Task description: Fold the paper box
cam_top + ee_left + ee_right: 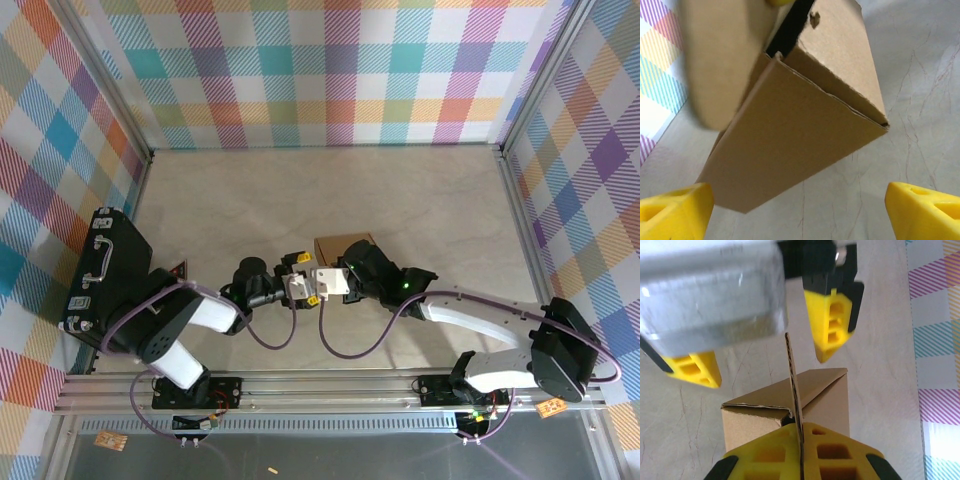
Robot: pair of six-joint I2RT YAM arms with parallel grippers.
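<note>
The paper box (343, 247), well right of the black case (100, 280), is already a squarish body (one flap (792, 371) stands untucked). The right gripper (800, 440) pinches this flap; the left gripper (800, 210) hangs wide, holding nothing. The closing is left, I think.

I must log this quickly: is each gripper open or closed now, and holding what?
Left gripper: open, holding nothing.
Right gripper: closed on a flap of the paper box.
</note>
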